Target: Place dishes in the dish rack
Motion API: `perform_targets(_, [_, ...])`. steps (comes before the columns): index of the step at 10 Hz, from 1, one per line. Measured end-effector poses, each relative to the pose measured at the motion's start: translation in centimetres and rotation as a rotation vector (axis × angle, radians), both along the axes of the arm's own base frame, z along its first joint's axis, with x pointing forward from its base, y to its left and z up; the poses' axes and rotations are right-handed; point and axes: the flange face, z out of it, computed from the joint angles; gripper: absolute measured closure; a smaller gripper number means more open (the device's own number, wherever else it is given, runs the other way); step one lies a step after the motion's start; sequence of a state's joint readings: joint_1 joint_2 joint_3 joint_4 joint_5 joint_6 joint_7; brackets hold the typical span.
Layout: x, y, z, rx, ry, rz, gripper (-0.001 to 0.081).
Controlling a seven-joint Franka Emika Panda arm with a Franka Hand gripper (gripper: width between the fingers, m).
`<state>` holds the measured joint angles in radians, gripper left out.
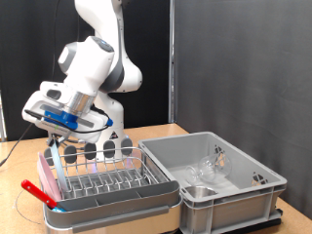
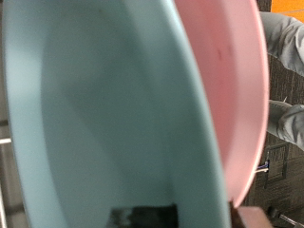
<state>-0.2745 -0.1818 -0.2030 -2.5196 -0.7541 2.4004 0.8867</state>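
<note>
The dish rack [image 1: 112, 181], silver wire in a grey tray, sits at the exterior view's lower left. My gripper [image 1: 56, 136] hangs over its left end, shut on a light blue plate [image 1: 60, 172] that stands on edge and reaches down among the prongs. The wrist view is filled by that light blue plate [image 2: 95, 114], with a pink plate [image 2: 233, 85] right beside it. A dark finger part [image 2: 142, 217] shows at the plate's edge. A clear glass lies in the grey bin.
A deep grey plastic bin [image 1: 244, 168] stands directly beside the rack on the exterior view's right. A red handle-like piece [image 1: 37, 189] sticks out at the rack's left corner. The robot's base rises behind the rack, in front of a black curtain.
</note>
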Motion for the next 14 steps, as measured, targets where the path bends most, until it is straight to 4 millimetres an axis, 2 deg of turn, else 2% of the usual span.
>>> perform_targets(6, [0.9,1.0,-1.3,0.011,-0.012,0.020,0.0775])
perform_targets(11, [1.5,0.9,-2.3,0.013,-0.007,-0.001,0.0775])
perform_targets(12, [1.7,0.9,-2.5,0.013,-0.005,-0.003,0.0689])
perform_targets(13, [1.8,0.9,-2.6,0.013,-0.004,-0.004,0.0689])
perform_targets(14, [2.0,0.8,-2.6,0.014,-0.004,-0.006,0.0509])
